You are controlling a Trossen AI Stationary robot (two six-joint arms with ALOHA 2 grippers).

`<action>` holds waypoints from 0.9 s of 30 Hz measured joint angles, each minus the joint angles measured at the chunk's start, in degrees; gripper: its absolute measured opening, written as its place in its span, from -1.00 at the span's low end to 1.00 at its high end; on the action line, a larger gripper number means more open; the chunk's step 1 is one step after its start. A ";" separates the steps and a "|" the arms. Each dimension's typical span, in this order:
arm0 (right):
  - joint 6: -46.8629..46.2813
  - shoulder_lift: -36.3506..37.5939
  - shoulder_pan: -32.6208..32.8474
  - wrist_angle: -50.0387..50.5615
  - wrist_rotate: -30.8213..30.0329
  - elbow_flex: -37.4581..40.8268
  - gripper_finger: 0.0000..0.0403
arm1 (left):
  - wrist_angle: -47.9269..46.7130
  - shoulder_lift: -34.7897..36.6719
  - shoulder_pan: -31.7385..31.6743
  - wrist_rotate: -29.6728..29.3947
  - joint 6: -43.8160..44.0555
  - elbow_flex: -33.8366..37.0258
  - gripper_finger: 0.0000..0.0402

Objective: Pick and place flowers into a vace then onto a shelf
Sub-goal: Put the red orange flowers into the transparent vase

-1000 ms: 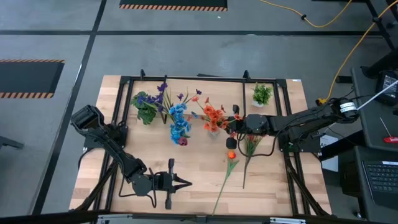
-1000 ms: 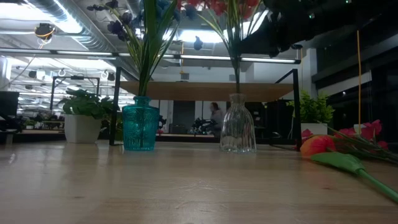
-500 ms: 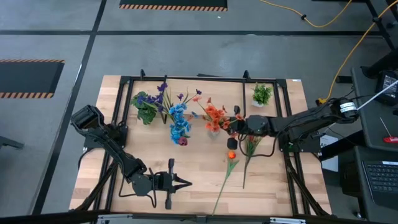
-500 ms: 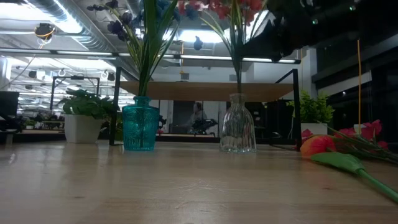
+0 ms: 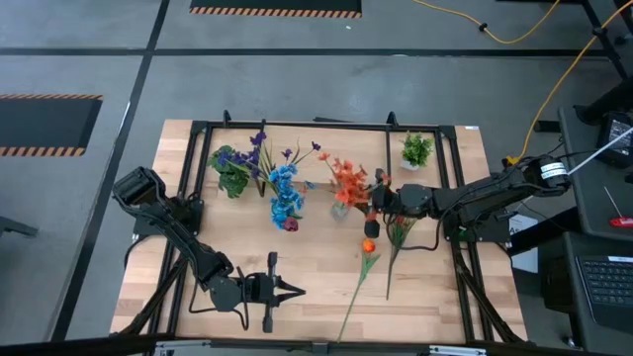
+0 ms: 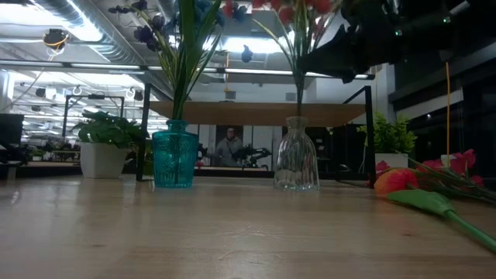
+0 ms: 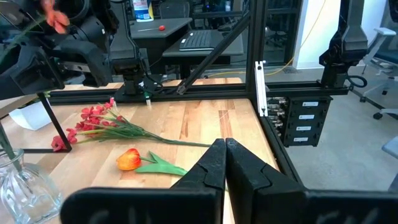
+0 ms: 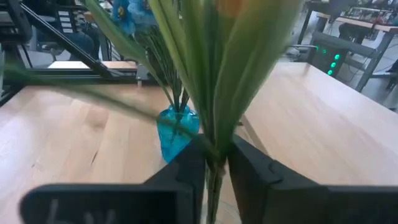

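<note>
An orange spray [image 5: 346, 181] stands with its stems [image 6: 297, 74] in the clear glass vase [image 6: 296, 164]. My right gripper [image 5: 370, 201] is level at the stems from the table's right, open, with a finger on either side [image 8: 216, 171]. A blue vase [image 6: 173, 159] to its left holds blue and purple sprays [image 5: 285, 190]. An orange bud [image 5: 368, 245] and a red spray [image 5: 399, 229] lie flat on the table right of the clear vase. The shelf [image 6: 256, 112] stands behind the vases. My left gripper [image 5: 297, 290] is shut near the table's front edge, holding nothing. My right gripper has the orange spray's green stems [image 8: 213, 140] between its two parted fingers [image 8: 189, 171], coming level from the table's right and lying across them, well above the vase's mouth. Whether a finger still touches the stems I cannot tell. The stems stand upright in the clear vase.
Two small potted plants stand at the far left [image 5: 232, 173] and far right [image 5: 416, 150]. A black metal frame [image 5: 326, 127] runs around the table's edges. Bare wood lies in the table's middle and front [image 5: 316, 267]. A person shows in the room beyond [image 6: 229, 146].
My right gripper has sunk a little and tipped beside the clear vase. The orange spray's blooms have swung slightly toward the table's far right, uncovering the vase's top from above; its stems stay in the vase.
</note>
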State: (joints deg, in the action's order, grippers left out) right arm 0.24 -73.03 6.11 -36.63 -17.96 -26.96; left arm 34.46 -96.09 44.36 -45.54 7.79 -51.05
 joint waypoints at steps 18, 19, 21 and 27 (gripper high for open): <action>-1.52 4.89 0.00 16.20 0.02 -4.06 -0.15 | 0.00 0.02 0.00 0.17 -0.01 0.00 -0.98; -1.49 5.37 0.00 18.88 0.01 -4.97 -0.15 | 0.00 0.02 0.00 0.16 -0.20 0.00 -0.98; -1.41 6.72 0.00 23.71 0.01 -6.51 -0.16 | 0.00 0.02 0.00 0.19 -0.46 0.00 -0.97; -1.24 10.51 0.00 35.68 -2.37 -9.82 -0.15 | 0.02 0.02 -0.89 0.22 -0.63 0.00 -0.99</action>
State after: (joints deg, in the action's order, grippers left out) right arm -1.00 -62.52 6.11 -0.95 -20.32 -36.78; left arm 34.48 -96.07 43.47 -45.32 7.16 -51.05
